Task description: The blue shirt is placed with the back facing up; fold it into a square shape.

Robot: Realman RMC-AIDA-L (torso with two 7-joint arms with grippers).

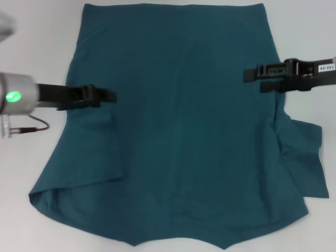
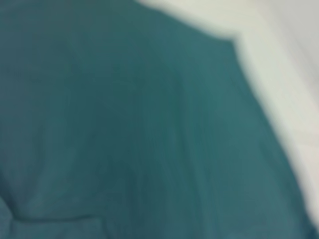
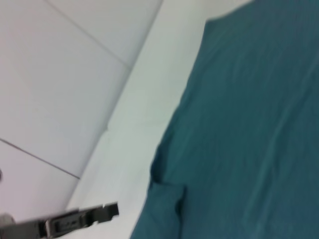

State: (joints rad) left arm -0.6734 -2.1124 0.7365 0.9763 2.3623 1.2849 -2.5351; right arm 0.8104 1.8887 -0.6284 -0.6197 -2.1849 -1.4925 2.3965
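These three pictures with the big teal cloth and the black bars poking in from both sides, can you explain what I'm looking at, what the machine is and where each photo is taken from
This is a two-armed robot working at a white table. The wide picture comes from a camera on its head, looking down. The big cloth is a blue shirt, spread flat, with the sleeve on the robot's left already folded inward over the body. The black bars are the ends of its arms: the left gripper reaches in over the shirt's left side, and the right gripper reaches in at the shirt's right edge. Neither one is pinching fabric.

The other two pictures come from cameras on the wrists. The left wrist one shows mostly shirt close up. The right wrist one shows the shirt's edge, the table and floor beyond it.
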